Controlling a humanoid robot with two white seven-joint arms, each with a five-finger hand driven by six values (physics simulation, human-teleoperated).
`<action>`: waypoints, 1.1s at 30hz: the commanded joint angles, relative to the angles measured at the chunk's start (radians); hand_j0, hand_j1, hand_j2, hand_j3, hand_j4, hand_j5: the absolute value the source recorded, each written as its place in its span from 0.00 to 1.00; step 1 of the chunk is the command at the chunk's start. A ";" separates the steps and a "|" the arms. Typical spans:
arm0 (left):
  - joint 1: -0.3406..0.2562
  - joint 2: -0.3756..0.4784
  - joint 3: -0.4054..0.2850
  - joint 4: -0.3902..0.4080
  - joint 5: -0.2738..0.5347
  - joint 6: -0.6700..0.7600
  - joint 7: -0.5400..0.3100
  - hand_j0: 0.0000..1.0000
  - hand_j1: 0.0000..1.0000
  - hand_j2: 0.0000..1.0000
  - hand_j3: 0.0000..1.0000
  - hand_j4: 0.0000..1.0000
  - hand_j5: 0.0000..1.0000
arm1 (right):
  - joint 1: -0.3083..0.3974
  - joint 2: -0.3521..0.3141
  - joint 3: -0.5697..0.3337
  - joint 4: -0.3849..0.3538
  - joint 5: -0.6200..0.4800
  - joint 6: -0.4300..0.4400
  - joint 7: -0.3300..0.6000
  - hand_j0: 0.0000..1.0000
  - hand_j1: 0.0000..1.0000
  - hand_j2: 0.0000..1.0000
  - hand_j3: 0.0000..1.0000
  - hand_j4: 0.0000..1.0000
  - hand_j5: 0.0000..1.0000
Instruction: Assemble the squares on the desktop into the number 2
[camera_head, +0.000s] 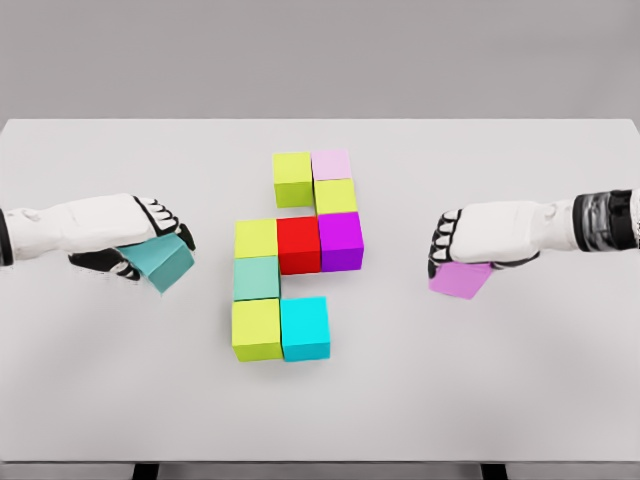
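Several coloured cubes form a stepped figure mid-table: a lime cube (292, 178) and pale pink cube (331, 164) on top, a yellow-green cube (336, 196), then yellow (256, 238), red (298, 243) and purple (340, 239) cubes in a row, a sage cube (257, 278), and a lime cube (256, 328) beside a cyan cube (305, 326). My left hand (150, 240) is shut on a tilted teal cube (163, 262) left of the figure. My right hand (450, 245) is shut on a violet cube (461, 279) to the right.
The white table (520, 380) spans the view, its front edge near the bottom and its far edge against a grey wall. Both forearms lie low over the table at either side.
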 joint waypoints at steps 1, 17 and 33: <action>-0.003 -0.003 -0.004 0.004 0.011 0.050 0.001 0.39 0.39 0.39 0.39 0.39 0.39 | 0.000 0.022 0.001 -0.006 -0.005 0.002 0.000 0.67 0.67 0.67 0.67 0.67 0.67; -0.098 -0.108 -0.009 0.068 -0.008 0.354 0.033 0.36 0.36 0.36 0.36 0.36 0.36 | 0.003 0.121 0.075 -0.011 -0.005 0.002 0.002 0.67 0.67 0.67 0.67 0.67 0.67; -0.143 -0.240 -0.012 0.137 -0.167 0.412 0.144 0.36 0.36 0.36 0.36 0.36 0.36 | 0.002 0.177 0.113 -0.009 -0.005 0.002 0.005 0.67 0.67 0.67 0.67 0.67 0.67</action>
